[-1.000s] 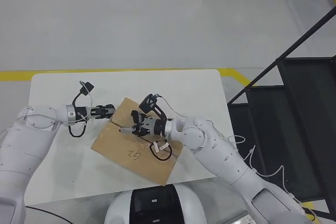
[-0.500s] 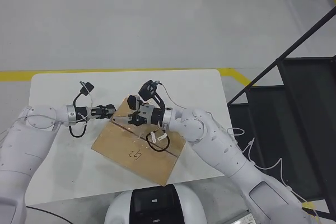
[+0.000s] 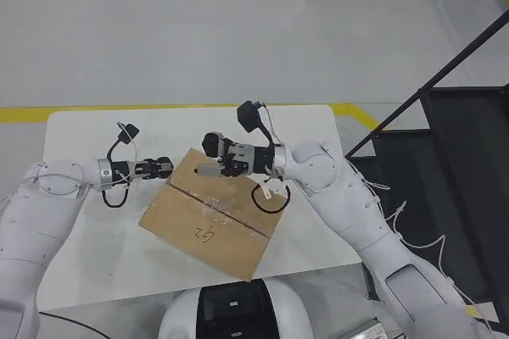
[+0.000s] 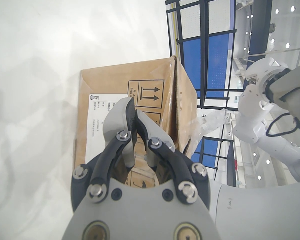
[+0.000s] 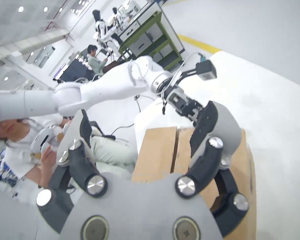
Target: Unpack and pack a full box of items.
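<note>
- White table point(image 3: 85, 254): a closed cardboard box point(image 3: 212, 225) was found set diagonally at mid-table, flaps shut, with its top seam run across from the left arm's side toward the right's.
- Right gripper point(image 3: 212, 165): held just above the box's far corner, jaws spread wide, nothing gripped; judged nearer the seam.
- Left gripper point(image 3: 168, 166): fingers pinched together, empty, at or just beside the box's labelled side wall.

Box point(image 3: 212, 216) closed, contents hidden; its side partly behind left gripper point(image 4: 133, 108).
</note>
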{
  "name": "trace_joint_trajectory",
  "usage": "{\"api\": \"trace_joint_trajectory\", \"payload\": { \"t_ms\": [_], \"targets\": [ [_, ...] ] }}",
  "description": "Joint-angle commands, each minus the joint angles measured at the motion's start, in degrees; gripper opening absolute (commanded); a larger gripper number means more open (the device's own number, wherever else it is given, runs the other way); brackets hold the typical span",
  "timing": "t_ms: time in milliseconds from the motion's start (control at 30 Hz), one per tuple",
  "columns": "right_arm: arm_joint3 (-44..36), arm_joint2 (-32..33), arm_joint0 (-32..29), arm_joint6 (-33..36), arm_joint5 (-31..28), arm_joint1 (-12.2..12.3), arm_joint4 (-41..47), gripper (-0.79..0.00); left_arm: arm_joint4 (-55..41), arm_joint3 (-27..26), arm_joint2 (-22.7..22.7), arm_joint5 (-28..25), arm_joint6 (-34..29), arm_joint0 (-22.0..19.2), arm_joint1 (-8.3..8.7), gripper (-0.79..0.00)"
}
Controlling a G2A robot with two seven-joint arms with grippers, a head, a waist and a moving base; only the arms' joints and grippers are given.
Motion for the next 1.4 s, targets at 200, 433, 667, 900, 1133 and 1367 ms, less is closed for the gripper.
{"api": "trace_joint_trajectory", "payload": {
  "t_ms": [200, 433, 667, 900, 1133, 1367],
  "targets": [
    [-10.57, 1.41, -5.85, 19.03, 3.23, 4.22, 16.06, 0.0, 0.68, 0.74, -0.34, -0.1, 1.36, -0.52, -0.12, -0.785],
    [-14.69, -5.75, -7.08, 20.67, 4.86, 9.3, 12.9, 0.0, 1.71, 1.43, 0.29, -0.89, 2.34, -1.32, -0.57, -0.785],
    [-10.69, -15.96, -3.37, 14.86, -0.95, 14.56, 5.98, 0.0, 4.51, 3.95, -2.02, 0.96, 5.17, -1.52, 0.3, 0.0],
    [-4.64, -20.72, 1.28, 7.53, -8.25, 17.43, 5.73, 0.0, 5.23, -0.34, -8.69, 5.19, 4.14, 4.2, 3.43, 0.0],
    [-1.13, -23.79, 4.23, 3.01, -9.9, 15.42, 5.0, 0.0, 1.85, -9.32, -14.28, 7.69, -1.48, 11.32, 5.74, 0.0],
    [2.35, -27.19, 7.36, -4.0, -9.03, 11.82, 1.13, 0.0, 0.76, -14.48, -15.89, 9.24, -4.87, 14.1, 6.54, 0.0]
  ]
}}
